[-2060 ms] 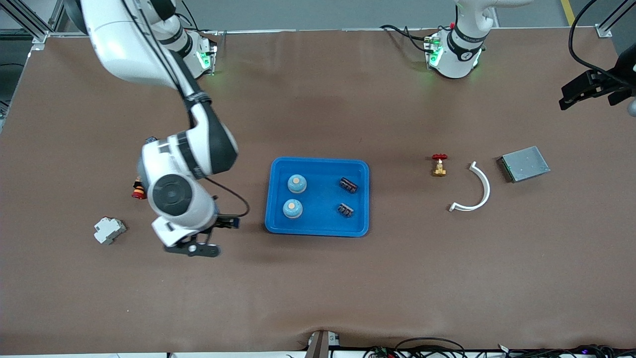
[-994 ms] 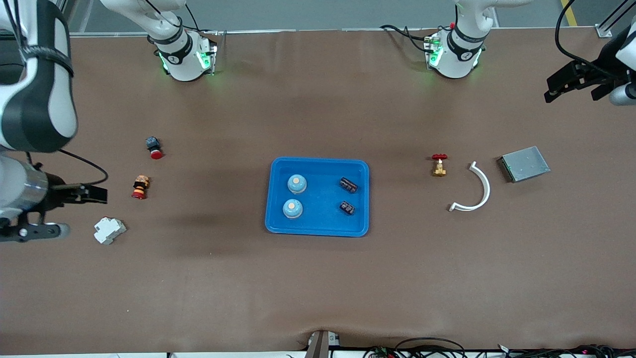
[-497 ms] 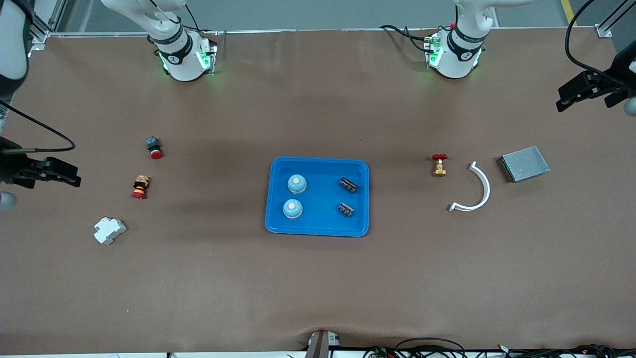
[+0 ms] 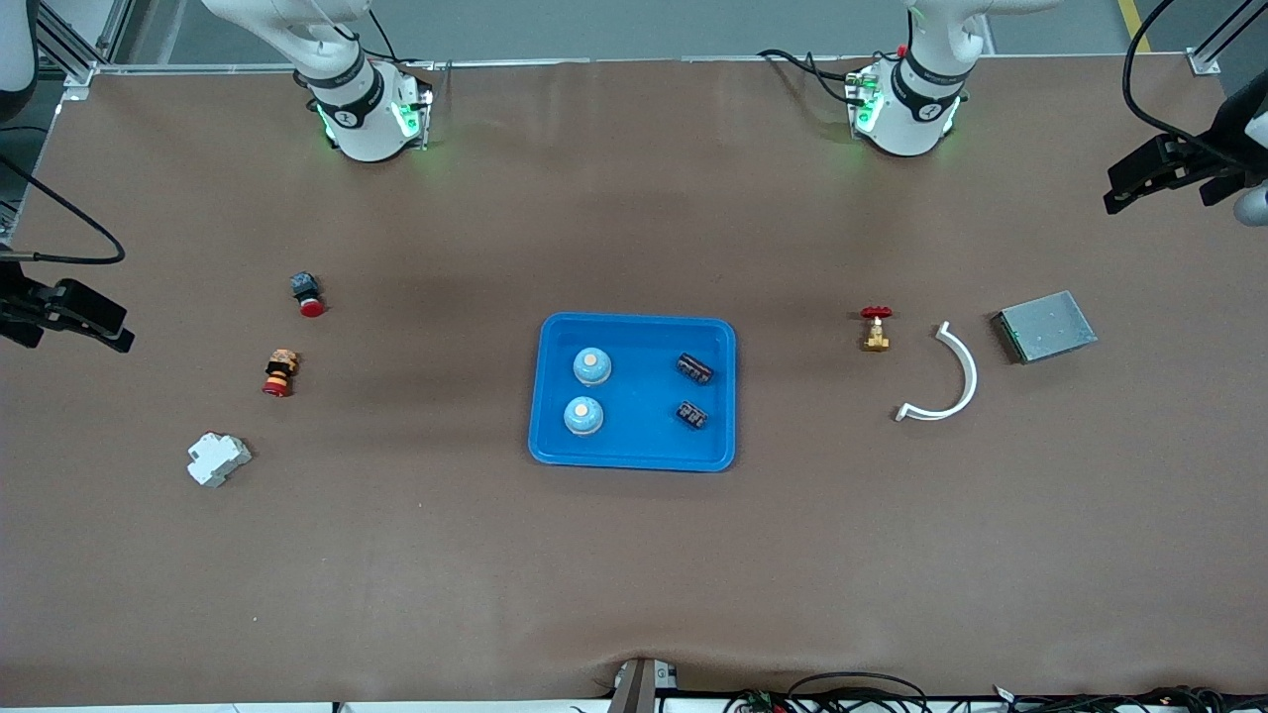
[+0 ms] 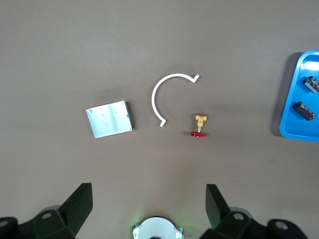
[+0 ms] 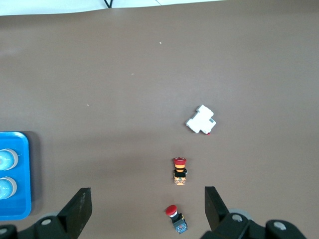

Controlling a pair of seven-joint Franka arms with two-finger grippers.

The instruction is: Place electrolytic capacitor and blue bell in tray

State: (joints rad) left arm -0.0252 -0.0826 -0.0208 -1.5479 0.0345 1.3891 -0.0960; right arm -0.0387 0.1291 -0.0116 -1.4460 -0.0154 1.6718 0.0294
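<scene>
The glossy blue plastic tray (image 4: 634, 456), rounded at its corners, is seen mid-table holding two domed blue bells (image 4: 591, 365) and two cylindrical dark capacitors (image 4: 694, 368). The left tool (image 5: 149, 209) and right tool (image 6: 147, 209) are held spread wide, empty, over the table ends.

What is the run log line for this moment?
tray: two blue bells, two capacitors inside | left gripper: open | right gripper: open
</scene>
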